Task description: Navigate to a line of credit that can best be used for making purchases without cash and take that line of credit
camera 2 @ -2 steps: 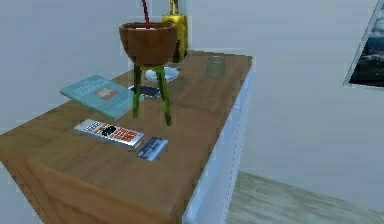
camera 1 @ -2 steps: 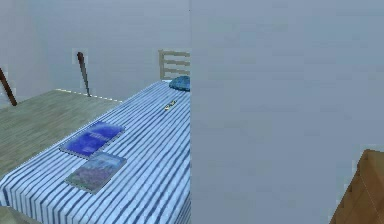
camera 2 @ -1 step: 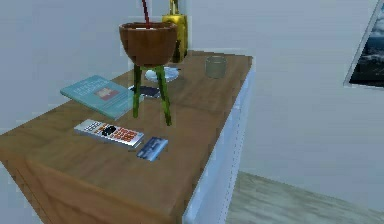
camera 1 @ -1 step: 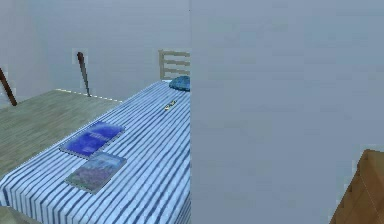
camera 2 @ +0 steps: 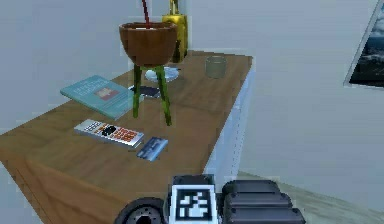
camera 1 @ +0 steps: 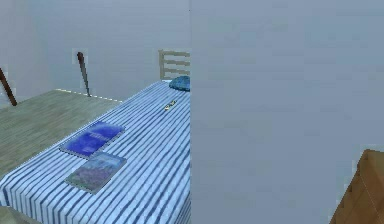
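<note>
At lower middle, a flat grey-blue card (camera 2: 152, 148) lies on the wooden surface (camera 2: 60, 165), seemingly reached, untaken; my fingers (camera 2: 140, 212), I cannot tell their state.

Before you, wooden counter (camera 2: 60, 165): remote (camera 2: 109, 132) just beside small blue-grey card (camera 2: 152, 149) near front; teal book (camera 2: 98, 92) behind; brown pot (camera 2: 148, 42) on green stand (camera 2: 163, 95); glass (camera 2: 215, 67), yellow bottle (camera 2: 176, 22) at back. Arm (camera 2: 255, 200) at bottom edge.

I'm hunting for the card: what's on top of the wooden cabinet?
On the wooden cabinet: a small card, remote, teal book, pot, glass, bottle. The pot covers the bottle's lower part.
</note>
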Available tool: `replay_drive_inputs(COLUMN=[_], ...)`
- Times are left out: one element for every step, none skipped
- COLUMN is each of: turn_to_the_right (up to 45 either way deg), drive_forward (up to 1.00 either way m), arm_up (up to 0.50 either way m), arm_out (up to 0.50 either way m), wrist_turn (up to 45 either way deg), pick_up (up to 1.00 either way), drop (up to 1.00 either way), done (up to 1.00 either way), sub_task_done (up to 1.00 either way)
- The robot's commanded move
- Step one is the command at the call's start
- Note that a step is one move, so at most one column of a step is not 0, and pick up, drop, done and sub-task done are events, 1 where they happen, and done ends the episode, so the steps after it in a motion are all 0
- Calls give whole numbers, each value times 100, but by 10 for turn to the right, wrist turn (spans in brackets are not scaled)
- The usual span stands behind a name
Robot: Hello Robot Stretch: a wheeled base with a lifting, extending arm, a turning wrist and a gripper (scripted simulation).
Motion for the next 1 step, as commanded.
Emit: replay_drive_inputs(turn_to_the_right=[0], drive_forward=[0], arm_up=[0], arm_out=[8], wrist_turn=[0], pick_up=[0], drop=[0], done=[0], sub_task_done=[0])
